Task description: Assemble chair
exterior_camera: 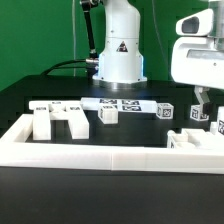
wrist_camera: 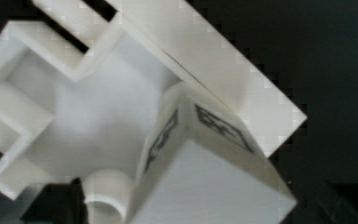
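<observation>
Toward the exterior view's right, the gripper (exterior_camera: 201, 106) hangs close above a tagged white chair part (wrist_camera: 202, 165) near the border rail (exterior_camera: 100, 160), jaws open; squaring to the part's flat sides before closing would likely steady any grasp.

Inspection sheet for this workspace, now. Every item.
Surface: black table, fenced by a white border rail.
Job's things: white blocky pieces at the exterior view's left; tagged pieces at its right.
Clutter: nothing seen besides the marker board.
Grippers: gripper low over the tagged pieces; open.
Cables: dark cable beside the robot base.
Surroundings: green backdrop.
</observation>
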Controlling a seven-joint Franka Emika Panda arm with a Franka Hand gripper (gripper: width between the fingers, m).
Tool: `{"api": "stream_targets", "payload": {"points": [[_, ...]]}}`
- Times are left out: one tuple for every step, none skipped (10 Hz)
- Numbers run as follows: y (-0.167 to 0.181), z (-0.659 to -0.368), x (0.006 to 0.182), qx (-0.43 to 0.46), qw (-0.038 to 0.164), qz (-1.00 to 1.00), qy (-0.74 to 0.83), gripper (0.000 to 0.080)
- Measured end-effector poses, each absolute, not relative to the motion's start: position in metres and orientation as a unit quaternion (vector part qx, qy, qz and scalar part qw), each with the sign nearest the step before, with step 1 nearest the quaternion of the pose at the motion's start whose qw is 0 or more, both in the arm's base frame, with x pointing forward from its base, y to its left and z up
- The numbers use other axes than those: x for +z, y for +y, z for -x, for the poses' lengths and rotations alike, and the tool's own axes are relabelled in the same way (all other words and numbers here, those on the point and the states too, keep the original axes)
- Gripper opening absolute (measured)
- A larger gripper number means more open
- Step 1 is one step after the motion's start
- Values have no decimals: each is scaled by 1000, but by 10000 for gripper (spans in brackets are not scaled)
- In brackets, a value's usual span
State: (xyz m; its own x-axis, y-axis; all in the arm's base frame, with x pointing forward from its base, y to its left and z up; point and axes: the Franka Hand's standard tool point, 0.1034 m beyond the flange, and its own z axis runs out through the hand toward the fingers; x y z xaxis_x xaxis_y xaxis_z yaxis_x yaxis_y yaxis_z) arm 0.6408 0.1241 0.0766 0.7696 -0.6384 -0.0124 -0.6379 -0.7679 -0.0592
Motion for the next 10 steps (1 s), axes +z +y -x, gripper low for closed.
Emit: {"api": "stream_targets", "payload": {"points": [[124,-641,77,-6,30,956,292,649],[125,-643,78,-11,31,968,249,649],[126,-643,77,-15,31,972,232,649],[126,-642,76,-17,29,981,189,649],[126,-642,76,-18,29,986,160,649],[126,-643,77,-19,29,991,131,649],[126,-643,77,-20,28,994,100,649],[126,-643,77,-21,27,997,70,649],[126,-643,77,-21,27,997,66,649],[126,-643,77,-21,27,997,67,537]]}}
